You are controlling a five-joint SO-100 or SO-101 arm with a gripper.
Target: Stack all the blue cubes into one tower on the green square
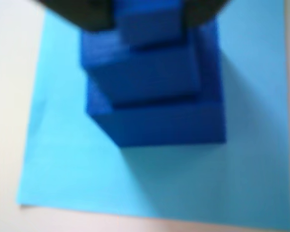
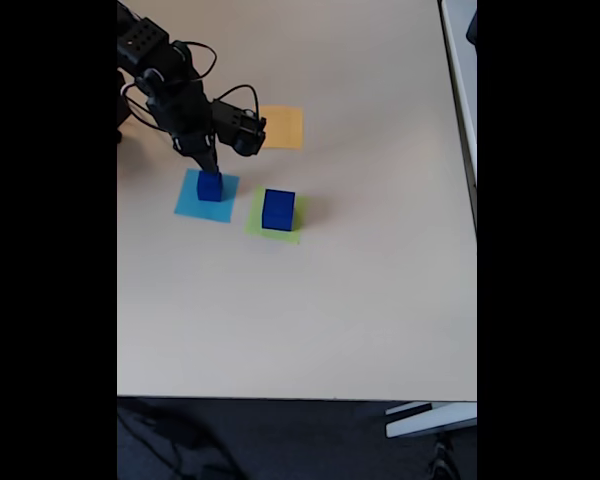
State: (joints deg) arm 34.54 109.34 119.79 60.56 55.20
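Now, light-blue square: a flat paper sheet (image 1: 77, 159) lies on the bench (image 2: 310, 320), near the far left corner in the fixed view (image 2: 188, 205).
Stack on it: in the wrist view three dark-blue cubes sit one on top of another, a big one (image 1: 169, 123) at the bottom, a middle one (image 1: 145, 70) on it, a small one (image 1: 147, 24) on top. The picture is blurry.
Same stack from far: in the fixed view it looks like one small blue block (image 2: 210, 186).
Hand: the black hand (image 2: 211, 168) hangs right over the stack, tips down at its top. A dark shape (image 1: 82, 12) at the top edge of the wrist view is part of it. It is pinching the top cube.
Green square: a lime paper sheet (image 2: 255, 222) lies just beside the light-blue one, to its right in the fixed view.
Cube on green: one large dark-blue cube (image 2: 278, 209) stands on it.
Orange square: a paper sheet (image 2: 285, 127) lies closer to the far edge, apart from the others.
Arm: black, with wires (image 2: 165, 75), reaching in from the far left corner.
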